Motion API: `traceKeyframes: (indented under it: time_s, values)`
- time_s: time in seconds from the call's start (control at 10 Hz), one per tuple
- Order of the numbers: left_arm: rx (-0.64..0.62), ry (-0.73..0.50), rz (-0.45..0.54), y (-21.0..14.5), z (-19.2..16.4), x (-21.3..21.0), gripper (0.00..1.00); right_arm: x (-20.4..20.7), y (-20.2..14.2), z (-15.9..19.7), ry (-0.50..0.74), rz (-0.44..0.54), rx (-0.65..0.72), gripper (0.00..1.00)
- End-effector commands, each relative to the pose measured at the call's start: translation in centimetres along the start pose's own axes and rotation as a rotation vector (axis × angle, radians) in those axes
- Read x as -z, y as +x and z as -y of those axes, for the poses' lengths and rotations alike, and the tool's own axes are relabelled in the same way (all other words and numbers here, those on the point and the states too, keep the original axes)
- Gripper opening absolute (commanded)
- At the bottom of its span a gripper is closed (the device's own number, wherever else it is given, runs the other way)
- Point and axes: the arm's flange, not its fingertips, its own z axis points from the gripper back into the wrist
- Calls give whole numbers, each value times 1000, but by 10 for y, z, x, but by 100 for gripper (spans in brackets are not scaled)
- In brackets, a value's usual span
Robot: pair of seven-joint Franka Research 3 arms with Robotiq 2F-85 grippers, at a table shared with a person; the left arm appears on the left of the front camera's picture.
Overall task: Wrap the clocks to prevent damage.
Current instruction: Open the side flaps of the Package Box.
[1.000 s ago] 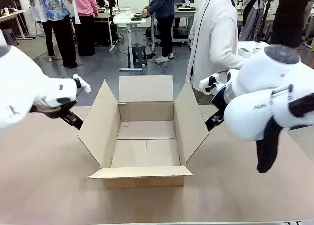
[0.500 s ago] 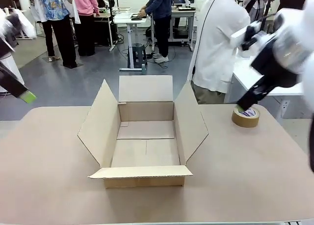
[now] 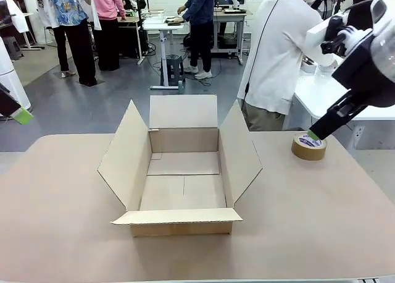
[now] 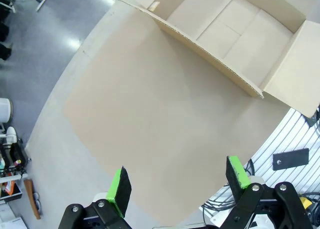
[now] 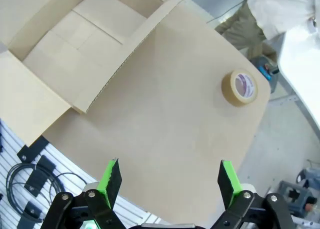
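- The left gripper (image 4: 179, 181) has its two green-padded fingers (image 4: 120, 188) spread wide with nothing between them. Its wrist view looks down from high up on bare table (image 4: 150, 119).
- The right gripper (image 5: 168, 181) is likewise spread wide and empty, high over the table's right part.
- The front view shows what the wrist views cannot. The left gripper (image 3: 18, 113) is pulled back to the picture's left edge, beyond the table's side, with one green pad tip pointing down and to the right. The right arm comes down from the upper right, and its gripper (image 5: 168, 181) slants down to the left.
- In the front view the right gripper's green tip (image 3: 314, 135) overlaps the brown tape roll (image 3: 308, 148). The right wrist view shows that roll (image 5: 240, 87) lying flat, well apart from the fingers.
- The left wrist view takes in the carton's left side flap (image 4: 200, 49). The right wrist view takes in its right side flap (image 5: 125, 54).
- By count there are two grippers, one tape roll and one open cardboard carton (image 3: 123, 159). The carton has four flaps folded out and a bare floor, and it stands mid-table.
- One person in a white top (image 3: 278, 54) stands at the far right corner, turned toward a white table.
- Where the clocks are cannot be told.
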Motion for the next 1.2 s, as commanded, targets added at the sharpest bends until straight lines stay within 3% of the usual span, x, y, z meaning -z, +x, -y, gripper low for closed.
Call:
traceKeyframes:
  time_s: [0.0, 0.1, 0.2, 0.4, 0.6, 0.8, 1.1]
  values:
    - [0, 6, 12, -1, 1, -8, 100, -9, -5, 0, -7, 10, 3, 100]
    - [55, -163, 61, 8, -45, -13, 100, -22, 0, 33, 210, 116, -45, 100]
    - [127, -276, 128, 8, -71, -17, 100, -27, -5, 66, 332, 219, -86, 100]
    - [207, -347, 229, -7, -105, -20, 100, -28, -25, 121, 432, 403, -67, 100]
    - [206, -325, 362, -35, -139, -14, 100, -25, -48, 154, 394, 491, -25, 100]
    - [192, -390, 520, -80, -164, -19, 100, -24, -73, 167, 397, 565, -34, 100]
    - [173, -485, 608, -118, -197, -29, 100, -16, -91, 178, 343, 557, 37, 100]
